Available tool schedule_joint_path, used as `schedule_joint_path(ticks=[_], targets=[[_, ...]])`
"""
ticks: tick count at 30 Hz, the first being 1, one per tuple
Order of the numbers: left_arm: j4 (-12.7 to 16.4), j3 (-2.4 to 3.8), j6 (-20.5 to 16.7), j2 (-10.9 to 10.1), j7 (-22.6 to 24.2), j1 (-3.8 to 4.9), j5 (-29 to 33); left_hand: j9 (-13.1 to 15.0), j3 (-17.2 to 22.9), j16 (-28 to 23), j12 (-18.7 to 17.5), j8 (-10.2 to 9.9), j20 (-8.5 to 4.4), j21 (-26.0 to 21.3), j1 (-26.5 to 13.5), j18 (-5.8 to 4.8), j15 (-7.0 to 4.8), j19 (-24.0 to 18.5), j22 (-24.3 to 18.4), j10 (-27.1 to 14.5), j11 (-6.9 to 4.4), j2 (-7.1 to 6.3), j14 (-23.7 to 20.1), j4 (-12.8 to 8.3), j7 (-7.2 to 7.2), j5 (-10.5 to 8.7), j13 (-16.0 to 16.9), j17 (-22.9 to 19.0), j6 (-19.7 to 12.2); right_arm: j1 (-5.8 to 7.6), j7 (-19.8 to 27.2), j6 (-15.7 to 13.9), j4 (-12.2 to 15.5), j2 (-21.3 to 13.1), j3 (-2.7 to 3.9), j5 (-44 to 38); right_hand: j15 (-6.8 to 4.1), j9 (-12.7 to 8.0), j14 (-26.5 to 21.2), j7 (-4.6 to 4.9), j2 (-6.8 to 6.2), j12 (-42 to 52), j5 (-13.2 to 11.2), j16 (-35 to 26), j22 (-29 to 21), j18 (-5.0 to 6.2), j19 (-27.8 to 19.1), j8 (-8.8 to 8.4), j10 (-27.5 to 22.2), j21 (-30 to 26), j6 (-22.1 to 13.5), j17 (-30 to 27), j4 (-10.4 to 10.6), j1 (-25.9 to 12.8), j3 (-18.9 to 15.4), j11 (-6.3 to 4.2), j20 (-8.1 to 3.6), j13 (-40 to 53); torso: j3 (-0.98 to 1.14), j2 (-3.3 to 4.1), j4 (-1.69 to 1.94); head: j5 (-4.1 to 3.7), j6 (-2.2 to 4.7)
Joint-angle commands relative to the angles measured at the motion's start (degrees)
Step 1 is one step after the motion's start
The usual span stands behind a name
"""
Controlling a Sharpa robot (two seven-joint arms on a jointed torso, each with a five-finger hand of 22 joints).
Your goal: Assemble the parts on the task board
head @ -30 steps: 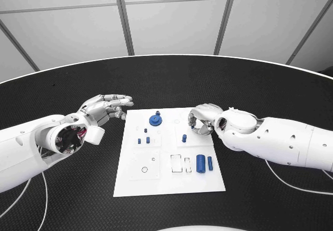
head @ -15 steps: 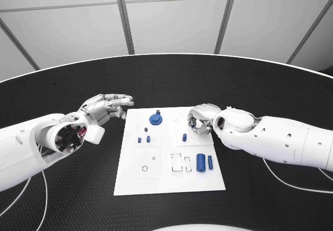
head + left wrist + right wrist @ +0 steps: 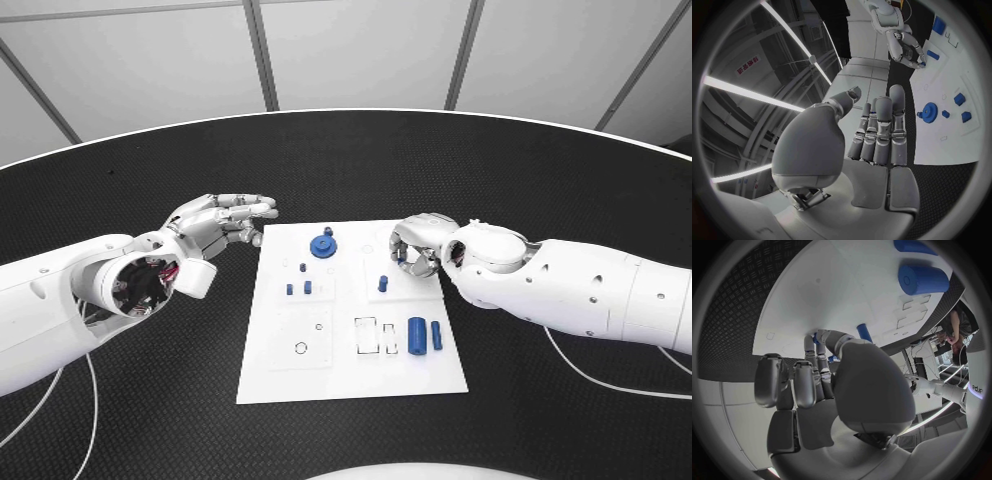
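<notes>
The right hand (image 3: 418,246) hangs over the right edge of the task board (image 3: 353,375) with its fingers curled inward; whether they pinch anything cannot be told. The left hand (image 3: 219,222) is spread, holds nothing, and hovers above the black tabletop (image 3: 346,160) just beside the board's upper left corner. On the board, a blue gear (image 3: 325,246) sits near the top and a blue cylinder (image 3: 417,336) lies lower right.

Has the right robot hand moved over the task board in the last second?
No. The right robot hand stays over the task board's right edge, beside the small upright peg.
</notes>
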Motion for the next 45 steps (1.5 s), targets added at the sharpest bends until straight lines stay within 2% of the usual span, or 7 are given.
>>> schedule_joint_path(ticks=[1,14,20,28,35,41,45], targets=[[-0.1,0.0,0.1,0.0,0.0,0.0,0.0,-0.1,-0.2,-0.2,0.2,-0.2,0.04,-0.2,0.6,0.32,0.01,0.0,-0.1,-0.4,0.03,0.09,-0.4,-0.1,0.06,-0.21,0.1,-0.1,-0.4,0.0,-0.2,-0.9,0.3,-0.2,0.01,0.0,-0.35,0.4,3.2,-0.07,1.23,-0.1,-0.2,0.3,5.1,-0.32,1.3,0.25,1.2,0.5,0.6,1.6,-0.9,0.2,0.8,-0.46,-0.4,0.3,0.03,-0.07,-0.1,0.07,-0.02],[-0.1,0.0,0.6,0.1,-0.2,0.0,0.0,-0.1,-0.2,-0.3,0.4,-0.2,0.15,-0.5,0.9,0.31,0.14,-0.1,-0.2,-0.9,0.19,0.18,-0.7,-0.3,0.25,-0.21,0.1,-0.3,-0.7,-0.01,-1.1,-4.1,1.8,-0.9,0.02,-2.2,-0.48,0.8,3.3,-0.27,1.39,-0.3,-0.2,0.5,5.5,-0.42,1.5,0.44,2.2,1.0,1.1,1.9,-1.7,-0.4,2.1,-0.64,-0.53,0.3,0.0,-0.11,-0.08,-0.23,0.02],[-0.3,0.0,0.9,0.2,-0.3,0.0,0.0,-0.1,-0.3,-0.3,0.4,-0.3,0.18,-0.5,1.0,0.31,0.18,-0.1,-0.3,-1.0,0.25,0.19,-0.7,-0.3,0.3,-0.21,0.1,-0.3,-0.9,-0.01,-1.6,-4.7,3.7,-2.3,0.03,-2.4,-0.53,1.0,3.4,-0.33,1.33,-0.3,-0.3,0.6,5.6,-0.45,1.5,0.5,2.4,1.1,1.3,2.1,-1.9,-0.6,2.3,-0.71,-0.57,0.4,-0.02,-0.14,-0.14,-0.24,0.05],[-1.0,0.0,1.0,0.3,-0.5,-0.01,0.0,-0.1,-0.3,-0.3,0.5,-0.3,0.2,-0.6,1.1,0.31,0.21,-0.1,-0.3,-1.1,0.28,0.21,-0.8,-0.4,0.34,-0.21,0.1,-0.4,-0.9,0.2,-2.8,-5.6,11.5,-7.4,0.44,-2.4,-0.58,1.1,3.4,-0.39,1.19,-0.4,-0.4,0.6,5.7,-0.46,1.5,0.57,2.7,1.2,1.4,2.0,-2.0,-1.0,2.5,-0.78,-0.62,0.4,-0.04,-0.31,-0.35,0.09,-0.03],[-2.1,-0.01,1.4,1.1,-0.5,-0.02,0.0,-0.1,-0.3,-0.3,0.5,-0.3,0.2,-0.6,1.1,0.31,0.21,-0.1,-0.3,-1.1,0.28,0.21,-0.8,-0.4,0.34,-0.21,0.1,-0.4,-0.9,0.83,-3.3,-6.4,20.0,-9.2,1.58,-2.4,-0.59,1.1,3.4,-0.4,1.17,-0.4,-0.5,0.6,5.7,-0.46,1.5,0.58,2.7,1.2,1.4,2.1,-2.0,-1.1,2.5,-0.78,-0.62,0.4,0.02,-0.58,-0.57,0.59,0.02],[-2.7,-0.01,1.9,1.7,-0.6,-0.04,0.0,-0.2,-0.3,-0.4,0.5,-0.3,0.25,-0.7,1.2,0.31,0.26,-0.1,-0.3,-1.3,0.34,0.3,-0.9,-0.5,0.4,-0.19,0.1,-0.5,-1.1,0.93,-3.0,-6.6,23.1,-7.3,1.95,-2.4,-0.6,1.2,3.4,-0.42,1.14,-0.4,-0.5,0.7,5.8,-0.47,1.6,0.6,2.8,1.2,1.5,2.2,-2.1,-1.2,2.5,-0.8,-0.63,0.4,-0.02,-0.79,-0.38,1.64,-0.19],[-2.9,-0.02,2.0,2.1,-0.6,-0.04,0.0,-0.2,-0.3,-0.4,0.6,-0.3,0.26,-0.7,1.3,0.31,0.27,-0.1,-0.3,-1.4,0.35,0.35,-0.9,-0.5,0.41,-0.18,0.1,-0.5,-1.1,0.93,-2.3,-6.3,22.9,-4.2,2.01,-2.4,-0.61,1.2,3.4,-0.43,1.14,-0.5,-0.5,0.6,5.7,-0.44,1.5,0.61,2.8,1.1,1.5,2.1,-2.1,-1.2,2.5,-0.82,-0.64,0.5,-0.12,-0.77,-0.46,2.78,-0.23]])
